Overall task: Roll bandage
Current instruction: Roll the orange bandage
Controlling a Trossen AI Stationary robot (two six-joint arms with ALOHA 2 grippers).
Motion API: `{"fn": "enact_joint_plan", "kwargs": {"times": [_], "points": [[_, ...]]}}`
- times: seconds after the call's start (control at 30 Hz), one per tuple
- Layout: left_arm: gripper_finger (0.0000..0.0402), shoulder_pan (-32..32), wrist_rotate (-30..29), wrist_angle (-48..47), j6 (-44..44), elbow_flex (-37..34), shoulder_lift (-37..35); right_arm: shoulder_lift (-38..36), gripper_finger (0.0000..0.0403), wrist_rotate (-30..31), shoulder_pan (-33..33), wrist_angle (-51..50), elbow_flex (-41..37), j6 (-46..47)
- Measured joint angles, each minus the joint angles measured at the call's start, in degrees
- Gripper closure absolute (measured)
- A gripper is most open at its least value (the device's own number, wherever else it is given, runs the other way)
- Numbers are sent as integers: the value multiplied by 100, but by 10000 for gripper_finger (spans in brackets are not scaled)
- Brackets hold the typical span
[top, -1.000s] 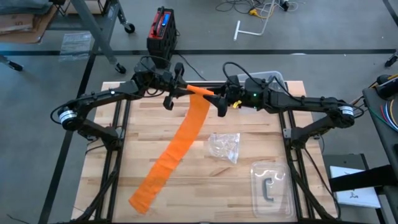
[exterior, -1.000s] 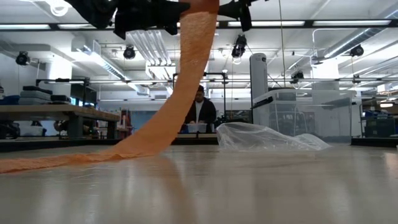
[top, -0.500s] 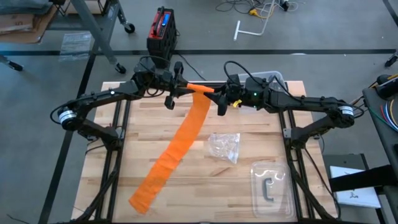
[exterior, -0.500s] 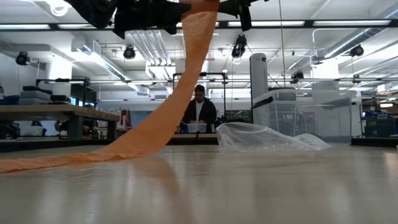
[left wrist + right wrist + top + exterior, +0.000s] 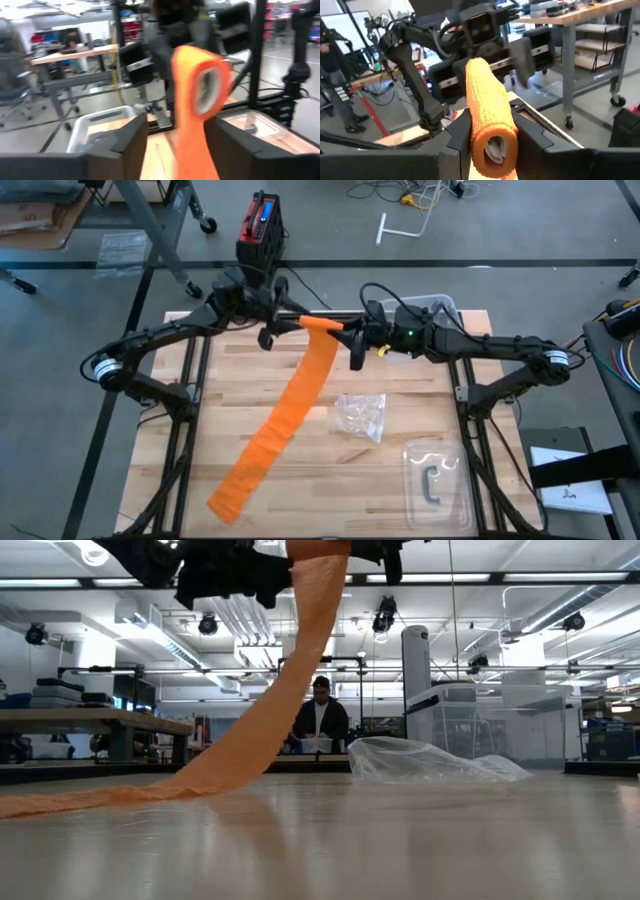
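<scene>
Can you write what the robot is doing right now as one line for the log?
right gripper: shut on bandage roll end, held up | left gripper: open, off the roll | bandage tail: lying on table | plastic wrapper: beside it

Bright, even overhead light from long ceiling tube lamps [image 5: 470,580] glares softly off the pale wooden counter [image 5: 400,840], while the left wrist view is motion-blurred throughout.
</scene>
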Motion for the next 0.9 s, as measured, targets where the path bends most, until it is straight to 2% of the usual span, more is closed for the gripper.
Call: {"fn": "enact_joint_plan", "kwargs": {"times": [0.2,0.37,0.53,0.73,0.9], "points": [[126,440,799,-75,-595,-170,55,2,320,484,-11,507,-472,-677],[93,407,679,-98,-675,-282,289,-4,323,1005,-108,726,-829,-832],[81,289,229,195,-745,-284,706,-4,318,1716,-116,719,-1222,-1125],[85,280,240,1037,-1638,-112,1428,-4,328,1856,-72,1073,-1561,-1545],[82,291,932,2338,-2648,100,1845,-15,329,1722,20,1337,-1708,-1855]]}}
